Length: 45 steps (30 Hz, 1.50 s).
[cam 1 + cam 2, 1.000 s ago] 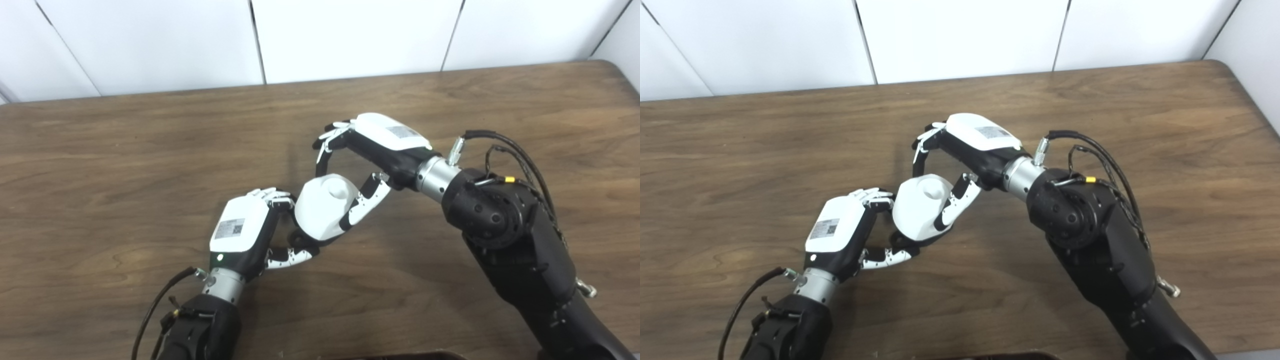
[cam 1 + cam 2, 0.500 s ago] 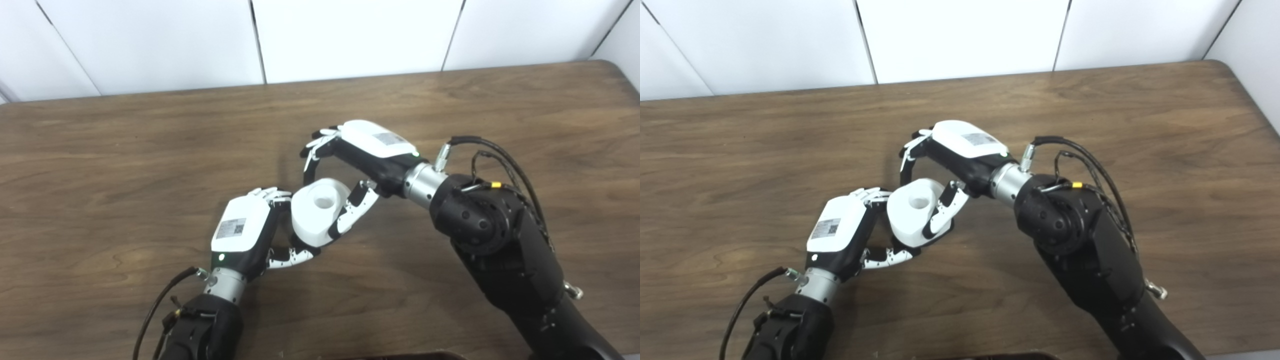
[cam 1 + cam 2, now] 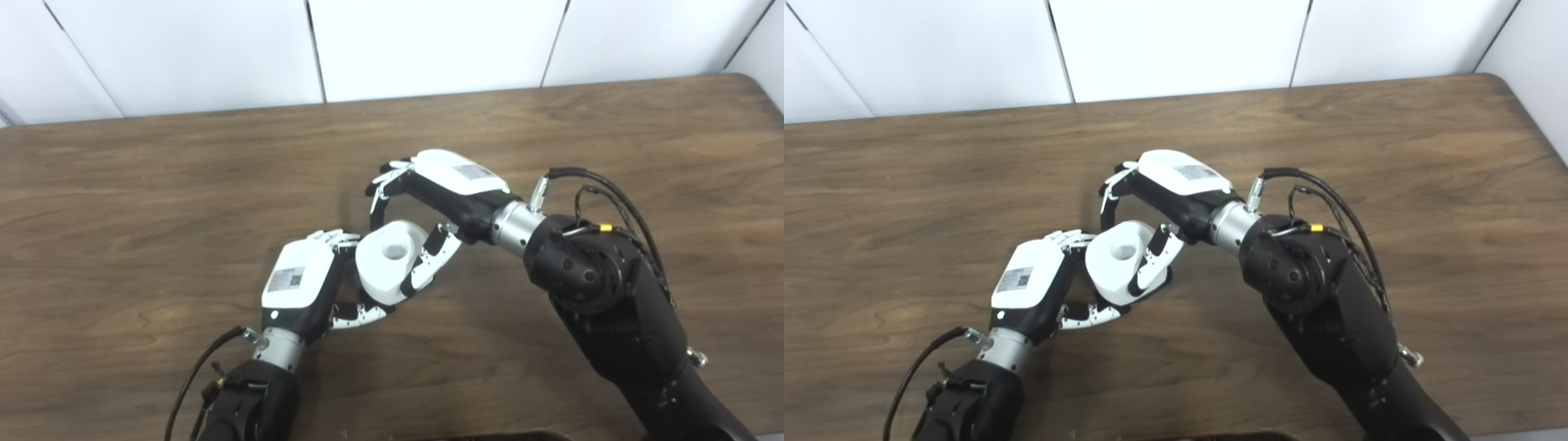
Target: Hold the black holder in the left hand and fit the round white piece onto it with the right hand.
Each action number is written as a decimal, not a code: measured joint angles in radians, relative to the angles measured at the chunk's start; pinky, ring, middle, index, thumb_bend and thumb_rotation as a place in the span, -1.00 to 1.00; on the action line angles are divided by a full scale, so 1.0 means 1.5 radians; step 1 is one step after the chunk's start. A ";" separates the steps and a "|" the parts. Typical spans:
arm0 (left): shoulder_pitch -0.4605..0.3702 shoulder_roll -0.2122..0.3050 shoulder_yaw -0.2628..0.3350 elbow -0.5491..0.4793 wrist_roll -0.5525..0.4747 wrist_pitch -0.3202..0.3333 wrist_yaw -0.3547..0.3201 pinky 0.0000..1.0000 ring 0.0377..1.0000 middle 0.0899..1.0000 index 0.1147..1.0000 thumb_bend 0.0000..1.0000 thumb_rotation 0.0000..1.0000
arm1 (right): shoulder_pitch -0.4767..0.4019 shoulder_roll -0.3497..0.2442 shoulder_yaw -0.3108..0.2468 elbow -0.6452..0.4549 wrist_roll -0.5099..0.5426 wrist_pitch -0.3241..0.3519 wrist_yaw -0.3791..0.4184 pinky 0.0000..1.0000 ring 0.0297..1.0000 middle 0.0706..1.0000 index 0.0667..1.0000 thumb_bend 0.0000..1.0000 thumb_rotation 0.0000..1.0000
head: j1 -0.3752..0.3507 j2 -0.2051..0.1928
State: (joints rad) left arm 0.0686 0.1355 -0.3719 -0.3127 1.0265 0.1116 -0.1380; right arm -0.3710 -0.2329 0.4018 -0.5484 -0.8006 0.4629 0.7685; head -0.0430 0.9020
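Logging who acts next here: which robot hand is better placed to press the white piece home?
Right. The right robot hand already grips the white piece, while the left robot hand is wrapped around the mostly hidden black holder below it.

The black holder [image 3: 366,298] is almost wholly hidden behind the round white piece [image 3: 389,261] and inside the left robot hand [image 3: 300,285]; whether the two are seated cannot be told; the bench [image 3: 122,202] is cut off by the picture's edges.
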 measured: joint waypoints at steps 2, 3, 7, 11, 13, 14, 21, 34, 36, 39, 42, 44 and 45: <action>0.000 0.000 0.000 0.000 0.000 0.000 0.000 0.74 0.66 0.48 -0.16 0.04 -0.88 | 0.000 0.000 -0.003 0.000 0.000 0.000 0.001 0.94 0.86 0.62 -0.11 0.04 -0.72 | 0.000 0.000; 0.000 0.000 0.000 0.000 0.000 0.000 0.000 0.74 0.66 0.48 -0.16 0.04 -0.88 | 0.000 -0.001 -0.005 0.000 0.001 0.000 0.001 0.94 0.86 0.62 -0.11 0.04 -0.72 | 0.000 0.000; 0.000 0.000 0.000 0.000 0.000 0.000 0.000 0.74 0.66 0.48 -0.16 0.04 -0.88 | 0.000 -0.005 -0.010 0.000 0.005 0.000 0.002 0.92 0.86 0.62 -0.10 0.04 -0.71 | 0.000 0.000; 0.000 0.000 -0.001 0.000 0.000 0.000 0.000 0.74 0.67 0.49 -0.16 0.04 -0.88 | 0.000 -0.013 -0.011 0.000 0.006 0.000 0.003 0.93 0.87 0.64 -0.09 0.05 -0.69 | -0.001 -0.001; 0.000 0.000 -0.001 0.000 0.000 0.000 0.000 0.74 0.67 0.49 -0.16 0.04 -0.89 | -0.001 -0.013 -0.011 0.000 0.006 0.000 0.005 0.94 0.88 0.65 -0.08 0.05 -0.69 | -0.001 -0.001; 0.000 0.000 -0.001 0.000 0.000 0.000 0.000 0.74 0.67 0.48 -0.16 0.04 -0.88 | -0.002 -0.014 -0.011 0.000 0.006 0.000 0.007 0.96 0.89 0.65 -0.08 0.05 -0.69 | -0.001 -0.001; 0.000 0.000 -0.001 0.000 0.001 0.000 0.001 0.73 0.67 0.48 -0.16 0.04 -0.89 | -0.010 -0.014 -0.021 0.000 0.000 0.002 0.051 1.00 0.92 0.71 0.35 0.95 -0.38 | 0.000 0.000; -0.001 0.000 -0.001 0.000 0.001 0.000 -0.003 0.74 0.66 0.47 -0.16 0.04 -0.88 | -0.026 -0.017 -0.019 0.001 -0.021 0.002 0.095 0.98 0.97 0.81 0.61 1.00 -0.21 | 0.003 0.001; -0.001 0.000 -0.001 0.000 0.001 0.000 -0.003 0.74 0.66 0.46 -0.16 0.04 -0.88 | -0.026 -0.018 -0.019 0.002 -0.023 0.002 0.095 0.97 0.97 0.81 0.62 1.00 -0.19 | 0.004 0.000; -0.001 0.000 -0.001 0.000 0.001 0.000 -0.003 0.74 0.66 0.46 -0.16 0.04 -0.88 | -0.026 -0.018 -0.019 0.004 -0.024 0.002 0.095 0.95 0.97 0.81 0.62 1.00 -0.17 | 0.004 0.000; -0.001 0.000 -0.001 0.000 0.001 0.000 -0.003 0.74 0.65 0.46 -0.16 0.04 -0.88 | -0.026 -0.018 -0.020 0.007 -0.024 0.002 0.097 0.96 0.98 0.83 0.64 1.00 -0.15 | 0.005 0.000; -0.001 -0.001 0.000 0.000 0.001 0.002 -0.003 0.74 0.65 0.46 -0.16 0.04 -0.88 | -0.026 -0.017 -0.023 0.008 -0.024 0.002 0.104 0.96 0.98 0.83 0.65 1.00 -0.15 | 0.006 -0.001; -0.001 -0.001 0.000 0.000 0.001 0.003 -0.004 0.74 0.65 0.46 -0.16 0.04 -0.88 | -0.026 -0.017 -0.026 0.008 -0.023 0.002 0.108 0.97 0.98 0.84 0.67 1.00 -0.13 | 0.006 -0.001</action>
